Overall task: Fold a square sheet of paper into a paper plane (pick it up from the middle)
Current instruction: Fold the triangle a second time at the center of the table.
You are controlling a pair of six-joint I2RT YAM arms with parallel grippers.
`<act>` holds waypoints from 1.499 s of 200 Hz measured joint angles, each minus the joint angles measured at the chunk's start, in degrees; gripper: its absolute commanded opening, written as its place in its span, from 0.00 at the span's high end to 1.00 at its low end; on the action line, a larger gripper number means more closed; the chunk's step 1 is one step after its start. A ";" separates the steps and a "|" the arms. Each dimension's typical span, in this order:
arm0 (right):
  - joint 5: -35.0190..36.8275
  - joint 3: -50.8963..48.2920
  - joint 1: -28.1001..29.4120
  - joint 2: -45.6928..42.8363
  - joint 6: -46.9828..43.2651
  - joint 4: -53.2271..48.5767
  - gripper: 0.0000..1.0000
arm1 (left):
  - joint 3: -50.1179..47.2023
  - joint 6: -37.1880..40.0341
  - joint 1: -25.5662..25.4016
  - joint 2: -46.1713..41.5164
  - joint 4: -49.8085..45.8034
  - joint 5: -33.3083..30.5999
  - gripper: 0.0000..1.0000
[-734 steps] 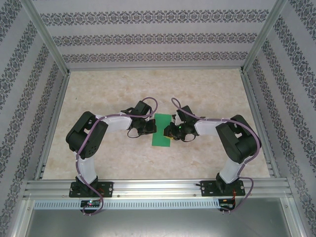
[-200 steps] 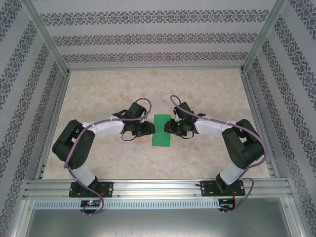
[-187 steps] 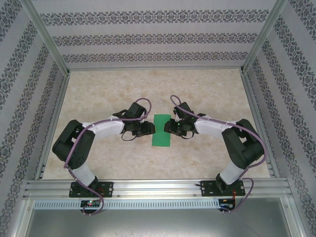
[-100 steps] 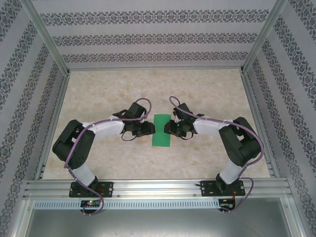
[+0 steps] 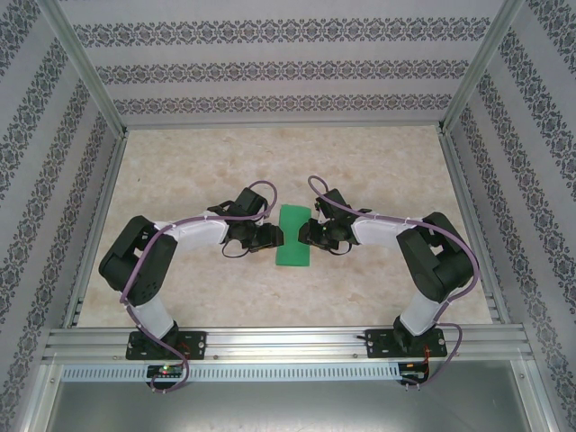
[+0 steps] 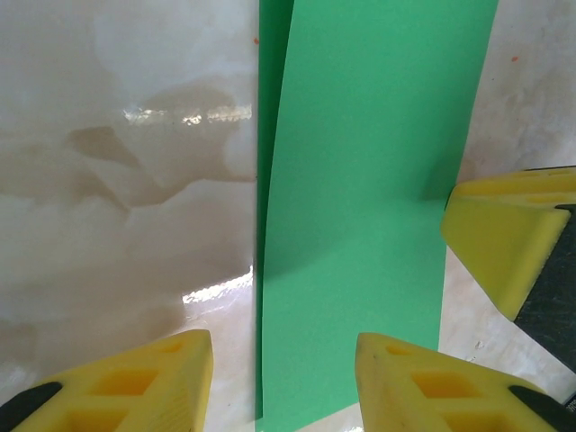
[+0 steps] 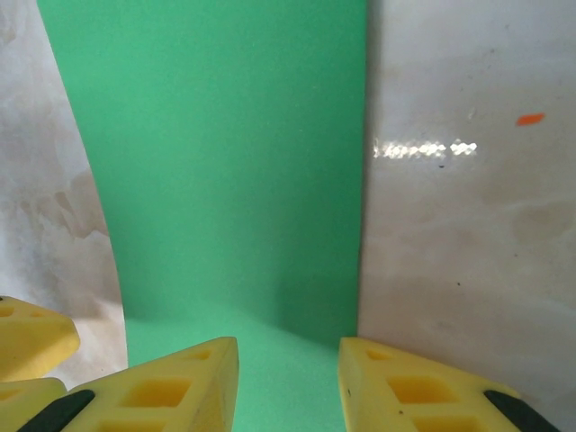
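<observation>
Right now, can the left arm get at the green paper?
Probably yes: the left gripper is open right at the green paper, its left edge between the fingers, with nothing in between. The right gripper sits on the opposite side.

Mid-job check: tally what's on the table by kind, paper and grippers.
green paper: 1
grippers: 2 (left gripper, right gripper)
total: 3
</observation>
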 measured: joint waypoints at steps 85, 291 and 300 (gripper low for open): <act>-1.62 -1.49 -0.50 -0.04 1.31 3.23 0.65 | 0.04 -1.25 0.00 0.63 0.04 1.99 0.53; -2.01 -2.12 -0.50 -0.20 1.36 4.35 0.65 | -1.60 -6.45 -1.88 0.50 4.61 5.81 0.58; -2.01 -2.12 -0.50 -0.20 1.36 4.37 0.65 | -1.60 -6.51 -1.88 0.50 5.11 5.77 0.58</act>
